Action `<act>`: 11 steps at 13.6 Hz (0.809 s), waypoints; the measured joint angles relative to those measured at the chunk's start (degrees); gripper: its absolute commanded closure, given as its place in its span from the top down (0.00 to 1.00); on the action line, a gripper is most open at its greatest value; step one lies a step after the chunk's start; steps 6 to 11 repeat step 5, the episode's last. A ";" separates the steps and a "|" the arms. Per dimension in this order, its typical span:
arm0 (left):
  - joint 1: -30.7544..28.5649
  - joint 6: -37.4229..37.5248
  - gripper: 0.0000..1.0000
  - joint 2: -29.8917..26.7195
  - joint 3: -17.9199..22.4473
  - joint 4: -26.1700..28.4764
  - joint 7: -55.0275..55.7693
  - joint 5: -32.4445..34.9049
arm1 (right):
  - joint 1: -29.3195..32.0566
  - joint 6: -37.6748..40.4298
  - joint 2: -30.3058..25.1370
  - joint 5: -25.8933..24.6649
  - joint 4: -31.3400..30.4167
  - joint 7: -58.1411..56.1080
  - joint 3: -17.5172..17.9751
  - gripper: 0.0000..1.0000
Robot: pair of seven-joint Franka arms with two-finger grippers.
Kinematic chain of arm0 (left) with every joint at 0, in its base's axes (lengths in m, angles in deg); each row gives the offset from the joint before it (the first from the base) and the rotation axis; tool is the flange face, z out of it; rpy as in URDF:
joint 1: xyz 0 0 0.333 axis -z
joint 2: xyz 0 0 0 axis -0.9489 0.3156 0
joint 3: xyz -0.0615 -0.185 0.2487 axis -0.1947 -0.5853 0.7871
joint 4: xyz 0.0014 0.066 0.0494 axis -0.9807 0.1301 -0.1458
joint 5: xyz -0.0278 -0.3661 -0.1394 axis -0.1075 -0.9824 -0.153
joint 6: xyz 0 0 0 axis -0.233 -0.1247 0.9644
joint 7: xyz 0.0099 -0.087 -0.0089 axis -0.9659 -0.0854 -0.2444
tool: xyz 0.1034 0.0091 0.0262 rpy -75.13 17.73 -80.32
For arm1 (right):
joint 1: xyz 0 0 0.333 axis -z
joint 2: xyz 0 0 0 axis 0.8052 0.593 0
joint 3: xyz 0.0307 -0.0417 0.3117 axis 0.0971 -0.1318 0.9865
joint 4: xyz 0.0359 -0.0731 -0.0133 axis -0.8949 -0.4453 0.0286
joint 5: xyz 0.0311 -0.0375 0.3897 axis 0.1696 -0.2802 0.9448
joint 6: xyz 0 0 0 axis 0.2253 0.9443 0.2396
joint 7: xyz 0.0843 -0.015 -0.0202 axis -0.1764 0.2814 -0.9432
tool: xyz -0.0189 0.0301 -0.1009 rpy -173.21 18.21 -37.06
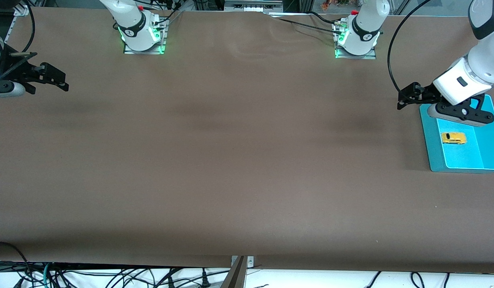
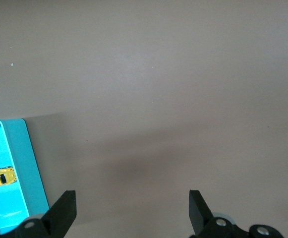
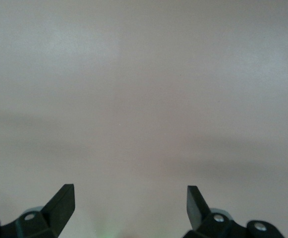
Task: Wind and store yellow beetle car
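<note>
The yellow beetle car (image 1: 454,138) lies inside a teal tray (image 1: 433,152) at the left arm's end of the table. My left gripper (image 1: 400,101) is open and empty, over the bare table just beside the tray's edge. In the left wrist view the gripper (image 2: 132,206) has its jaws wide apart, with the tray (image 2: 27,163) and the car (image 2: 0,177) at the frame's edge. My right gripper (image 1: 65,82) is open and empty over the table at the right arm's end; its wrist view shows the gripper (image 3: 130,201) over bare table only.
The brown table (image 1: 239,160) stretches between the two grippers. The right arm's base (image 1: 141,34) and the left arm's base (image 1: 357,38) stand along the table's edge farthest from the front camera. Loose cables (image 1: 111,278) hang below the nearest edge.
</note>
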 measured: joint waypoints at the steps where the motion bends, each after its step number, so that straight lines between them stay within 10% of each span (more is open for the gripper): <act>1: 0.15 -0.03 1.00 -0.10 0.36 0.00 0.00 0.00 | 0.00 0.00 0.00 0.00 0.00 0.00 0.00 1.00; 11: 0.16 -0.03 1.00 -0.43 0.94 0.00 0.01 0.01 | 0.00 0.00 0.00 0.00 0.00 0.01 0.00 1.00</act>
